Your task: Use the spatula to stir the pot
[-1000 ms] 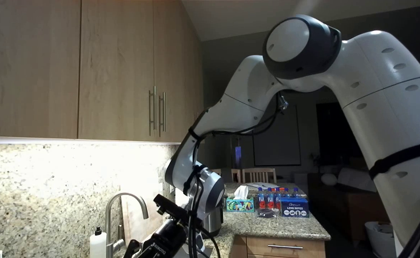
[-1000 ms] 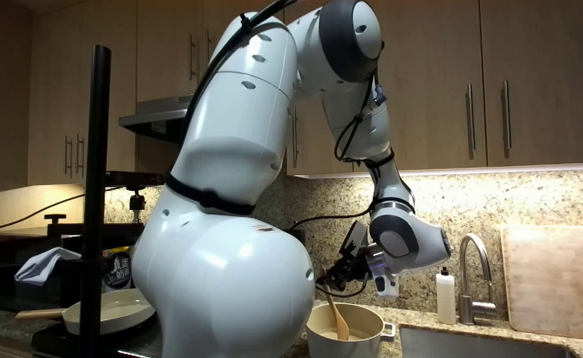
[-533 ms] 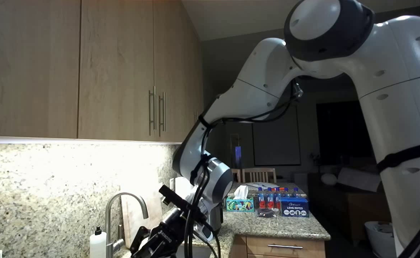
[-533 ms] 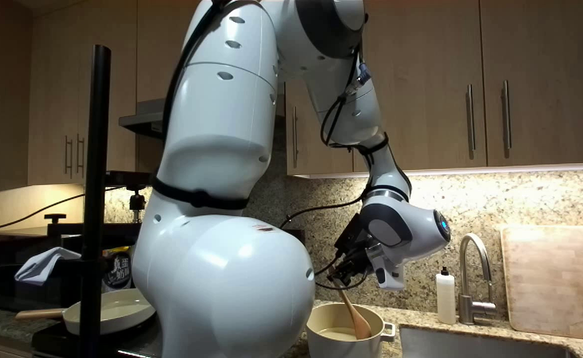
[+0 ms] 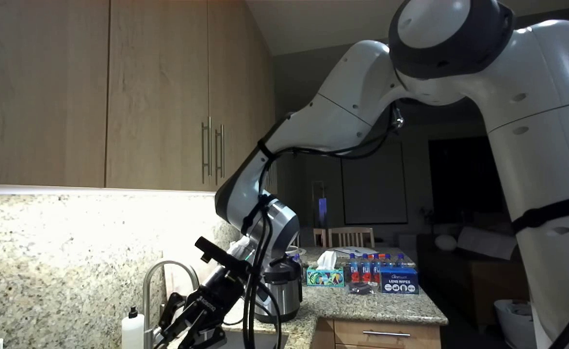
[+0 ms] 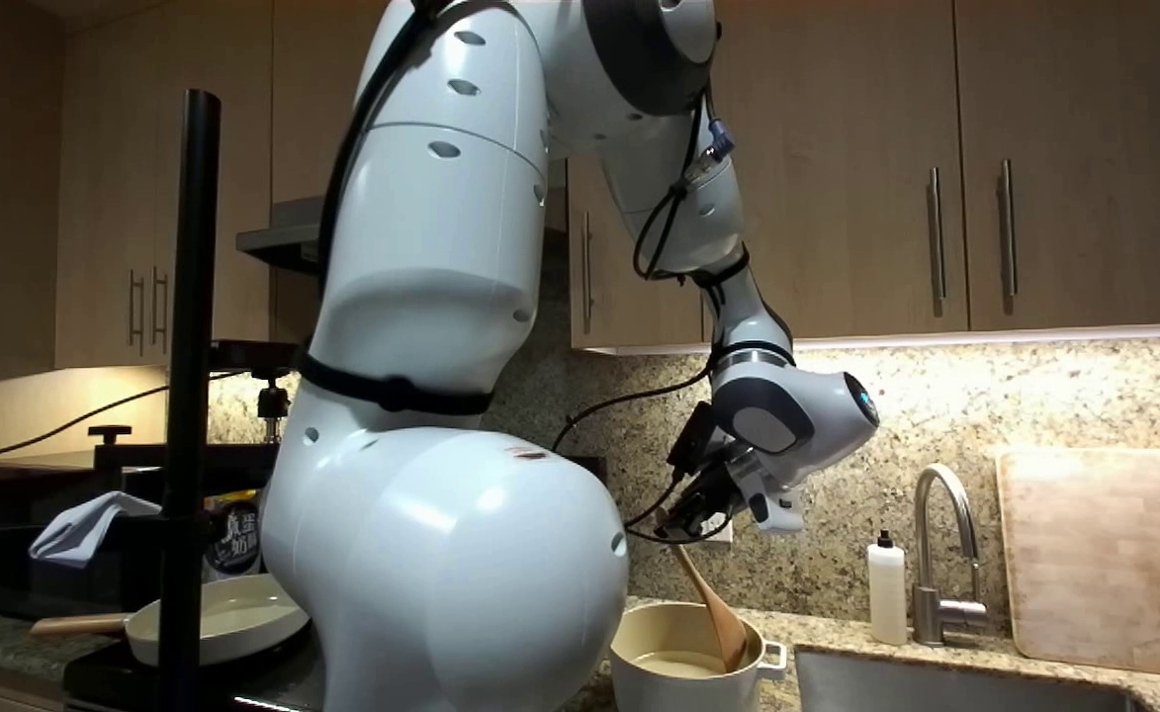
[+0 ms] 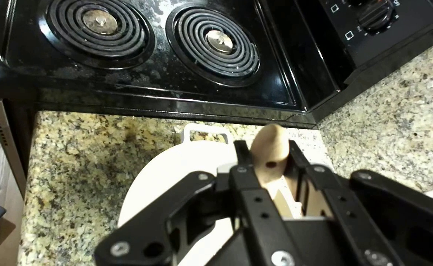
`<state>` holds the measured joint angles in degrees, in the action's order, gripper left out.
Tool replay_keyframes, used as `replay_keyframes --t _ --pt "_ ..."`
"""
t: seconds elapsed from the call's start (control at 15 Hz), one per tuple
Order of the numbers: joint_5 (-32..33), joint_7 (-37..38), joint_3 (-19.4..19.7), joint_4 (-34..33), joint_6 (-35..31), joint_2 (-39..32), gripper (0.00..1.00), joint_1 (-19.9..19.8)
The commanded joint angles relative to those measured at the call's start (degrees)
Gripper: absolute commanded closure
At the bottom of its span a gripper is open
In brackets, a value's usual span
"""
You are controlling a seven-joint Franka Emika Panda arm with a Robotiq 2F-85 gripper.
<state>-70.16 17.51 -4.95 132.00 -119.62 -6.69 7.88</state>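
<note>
In an exterior view I see the arm (image 5: 330, 114) slope down, its jaws low in front of the tap (image 5: 147, 295). In an exterior view the wooden spatula (image 6: 724, 623) leans in the pot (image 6: 673, 692), broad end inside. In the wrist view the jaws grip the spatula's handle, parted only by its thickness; the pot stands on the speckled surface (image 7: 72, 177) by the stove (image 7: 157, 79).

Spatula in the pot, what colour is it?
The spatula is light orange-brown, seen best in an exterior view.
</note>
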Motion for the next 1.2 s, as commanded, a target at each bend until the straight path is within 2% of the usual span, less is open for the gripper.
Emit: replay_keyframes --t 0.0,0.67,1.13 --pt "5.56 4.27 -0.94 -5.32 1.01 -3.77 0.91 0.83" --pt "17.90 10.73 -1.18 -21.52 9.45 -16.39 0.91 3.08" --pt "24.26 12.89 -1.72 -30.10 13.83 -21.23 0.91 5.31"
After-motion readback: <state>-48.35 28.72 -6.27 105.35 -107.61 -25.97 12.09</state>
